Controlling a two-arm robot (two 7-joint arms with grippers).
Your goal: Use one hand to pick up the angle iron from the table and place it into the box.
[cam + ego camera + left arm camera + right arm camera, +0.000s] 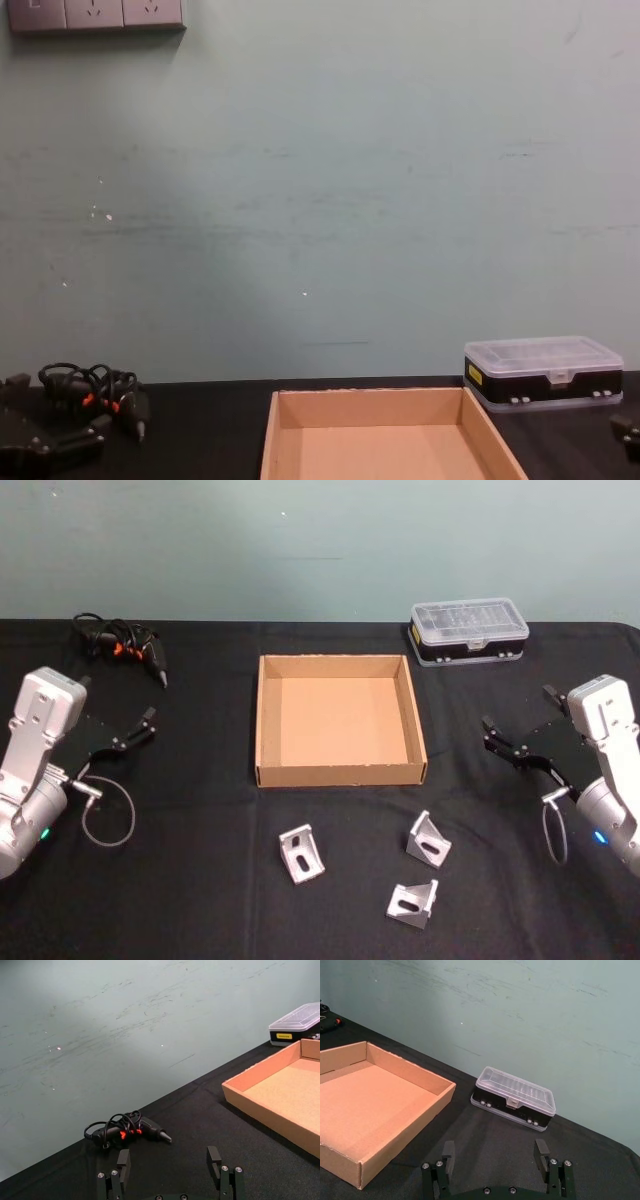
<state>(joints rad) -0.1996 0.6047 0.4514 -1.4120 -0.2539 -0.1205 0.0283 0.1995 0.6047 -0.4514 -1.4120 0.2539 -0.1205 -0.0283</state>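
Note:
Three small silver angle irons lie on the black table (200, 900) in front of the box: one at the left (301, 853), one at the right (428, 838), one nearest me (413, 901). The tan cardboard box (340, 773) sits empty at the table's middle; its wall also shows in the wrist views (260, 1067) (410, 1130) and the chest view (370, 398). My left gripper (118, 702) (169, 1157) hovers open left of the box, holding nothing. My right gripper (520, 710) (494, 1150) hovers open right of the box, also holding nothing. Both are well apart from the angle irons.
A clear-lidded black plastic case (468, 632) (514, 1097) stands at the back right. A black tool with a coiled cord (125, 645) (127, 1130) lies at the back left. A cable loop (105, 815) hangs from the left arm.

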